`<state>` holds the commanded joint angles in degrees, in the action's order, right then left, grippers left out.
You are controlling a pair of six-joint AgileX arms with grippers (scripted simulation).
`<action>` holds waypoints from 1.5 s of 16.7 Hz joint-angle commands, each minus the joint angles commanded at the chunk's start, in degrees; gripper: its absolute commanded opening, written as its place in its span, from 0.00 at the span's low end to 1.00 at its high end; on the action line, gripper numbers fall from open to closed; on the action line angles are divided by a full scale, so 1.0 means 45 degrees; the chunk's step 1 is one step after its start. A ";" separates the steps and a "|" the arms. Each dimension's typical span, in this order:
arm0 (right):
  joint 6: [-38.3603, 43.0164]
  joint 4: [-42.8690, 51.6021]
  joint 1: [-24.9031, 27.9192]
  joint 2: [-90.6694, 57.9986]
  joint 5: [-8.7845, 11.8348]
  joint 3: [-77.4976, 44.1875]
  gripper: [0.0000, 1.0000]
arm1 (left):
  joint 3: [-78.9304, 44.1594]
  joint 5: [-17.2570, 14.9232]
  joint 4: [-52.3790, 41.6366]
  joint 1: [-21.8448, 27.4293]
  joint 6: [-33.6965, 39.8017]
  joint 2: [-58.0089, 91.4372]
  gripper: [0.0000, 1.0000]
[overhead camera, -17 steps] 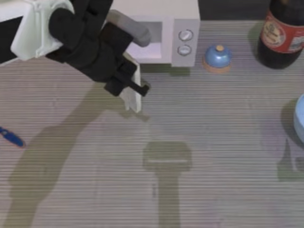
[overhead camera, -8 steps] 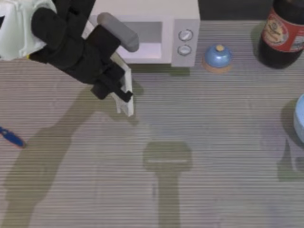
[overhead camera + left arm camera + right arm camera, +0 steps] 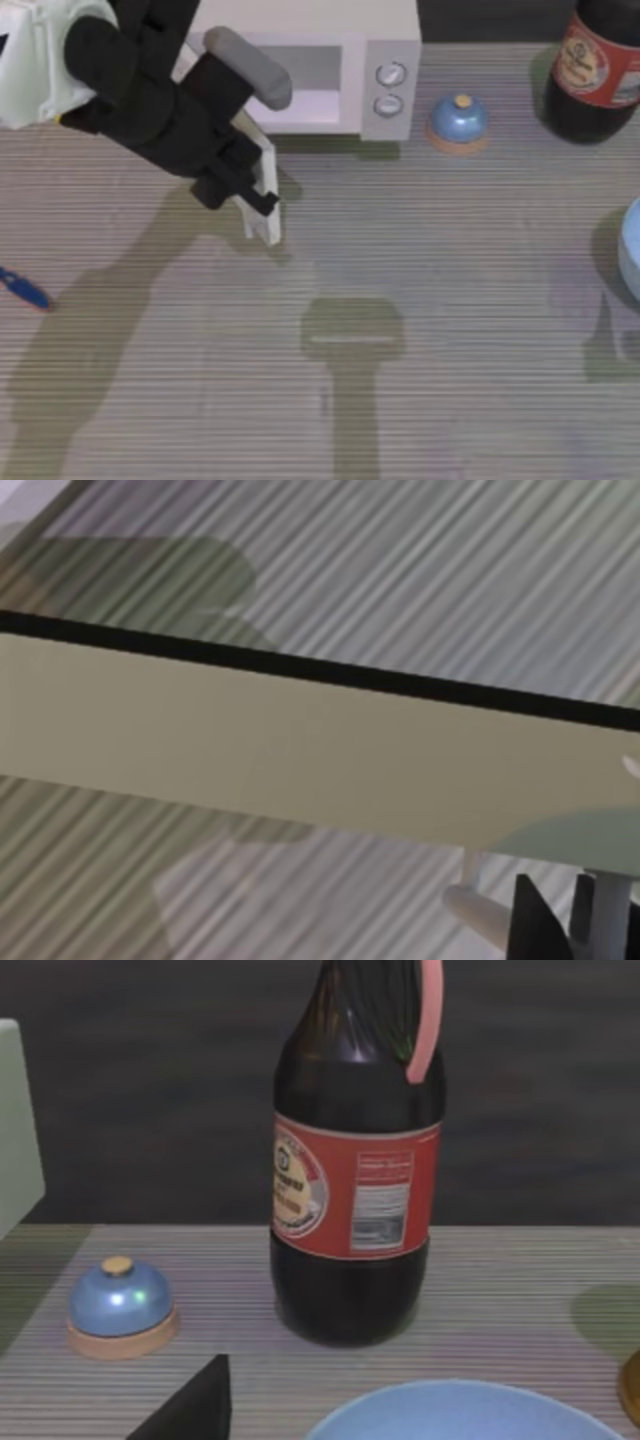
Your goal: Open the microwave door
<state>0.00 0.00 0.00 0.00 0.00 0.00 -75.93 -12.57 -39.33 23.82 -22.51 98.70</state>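
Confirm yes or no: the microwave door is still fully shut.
No: in the top view the microwave door is swung outward, leaving the microwave cavity exposed.

You are looking at a rendered tabletop test scene, not a real room: a striped grey table point(image 3: 450, 300) with flat black beyond its far edge. At 12 o'clock stands a toy-like microwave point(image 3: 330, 70), at 1 a blue bell point(image 3: 458, 122), at 2 a dark sauce bottle point(image 3: 595, 70), at 3 a blue bowl point(image 3: 630, 250).
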 joint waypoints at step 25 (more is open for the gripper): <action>0.0000 0.0000 0.0000 0.0000 0.0000 0.0000 1.00 | 0.0252 -0.1117 -0.0636 -0.0927 -0.2301 -0.0283 0.00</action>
<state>0.00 0.00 0.00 0.00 0.00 0.00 -74.79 -17.59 -42.19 19.65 -32.87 97.42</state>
